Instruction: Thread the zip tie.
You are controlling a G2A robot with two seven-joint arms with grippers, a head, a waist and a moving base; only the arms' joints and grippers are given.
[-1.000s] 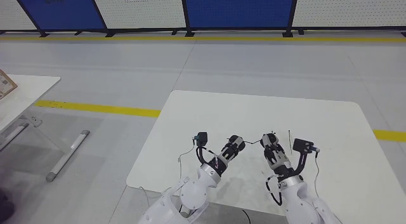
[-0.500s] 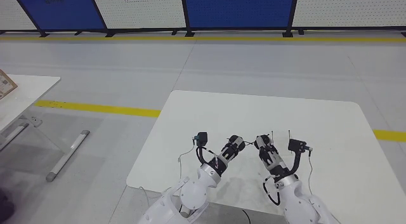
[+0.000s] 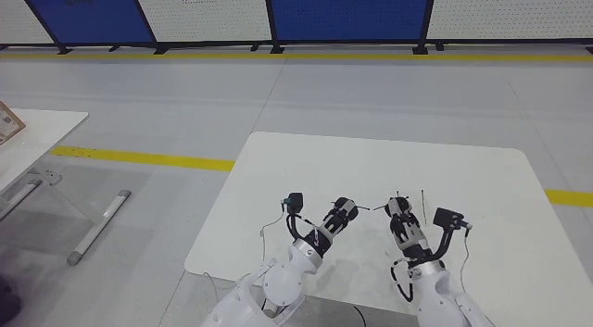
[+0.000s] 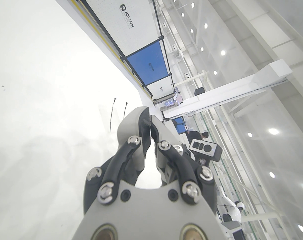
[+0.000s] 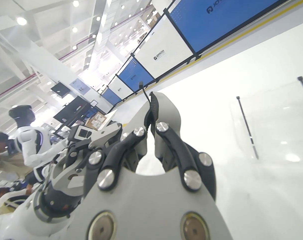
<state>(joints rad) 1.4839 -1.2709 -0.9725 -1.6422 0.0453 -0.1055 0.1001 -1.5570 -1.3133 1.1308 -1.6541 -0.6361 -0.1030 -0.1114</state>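
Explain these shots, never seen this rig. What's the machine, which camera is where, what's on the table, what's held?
It is a two-armed robot at a white table. One picture looks down from a camera above the arms; the other two come from a camera on each wrist. The right end effector is shut on a black zip tie, its head poking out. The left end effector is shut too, apparently on a second, separate tie. Two spare zip ties lie on the table.
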